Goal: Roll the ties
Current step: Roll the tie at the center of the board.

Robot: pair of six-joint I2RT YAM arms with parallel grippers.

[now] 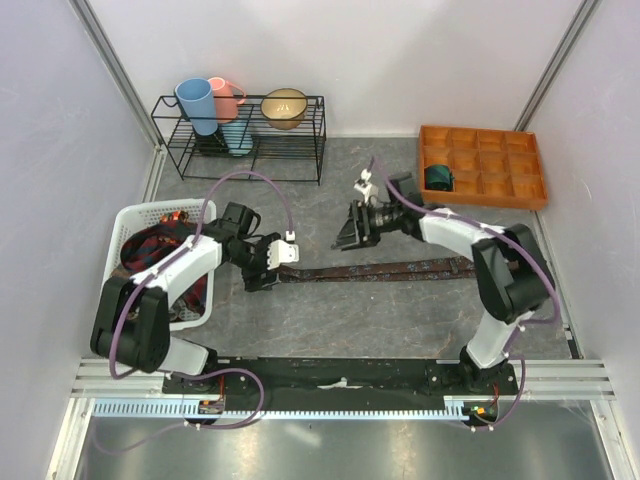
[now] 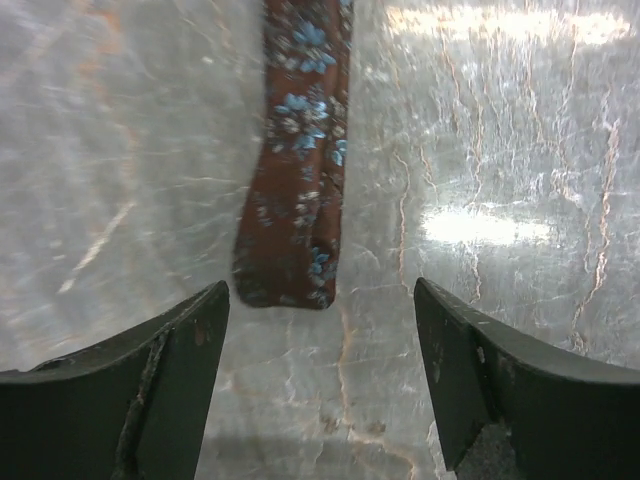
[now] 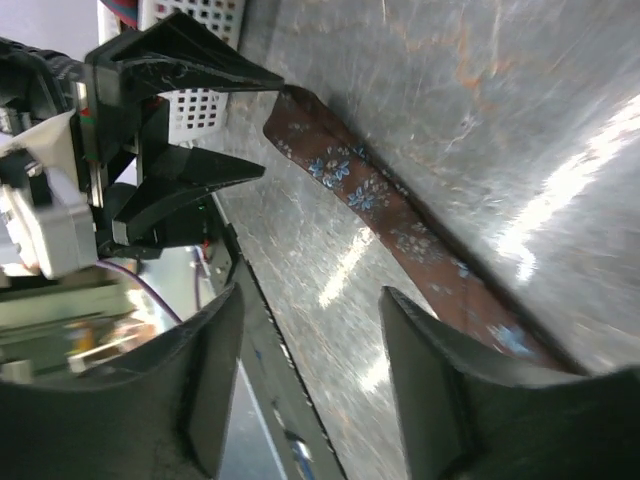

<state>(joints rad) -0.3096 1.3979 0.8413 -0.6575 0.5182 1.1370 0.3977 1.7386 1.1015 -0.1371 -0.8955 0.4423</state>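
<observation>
1. tie [image 2: 295,150]: woven cloth, matt, soft-looking
2. table [image 2: 500,150]: glossy, smooth, marbled grey, glare patches
3. left gripper [image 2: 321,288]: matt black plastic, scuffed
4. basket [image 1: 150,207]: white plastic lattice
5. rack [image 1: 322,135]: black metal wire

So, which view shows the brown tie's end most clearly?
The left wrist view: the brown tie lies close up, its blue flowers and end sharp. The right wrist view shows it slanted, partly blurred; the top view shows its length, but small.

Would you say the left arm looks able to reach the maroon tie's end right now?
Probably yes: the left gripper hangs open just short of the maroon tie's end, with nothing between them.
</observation>
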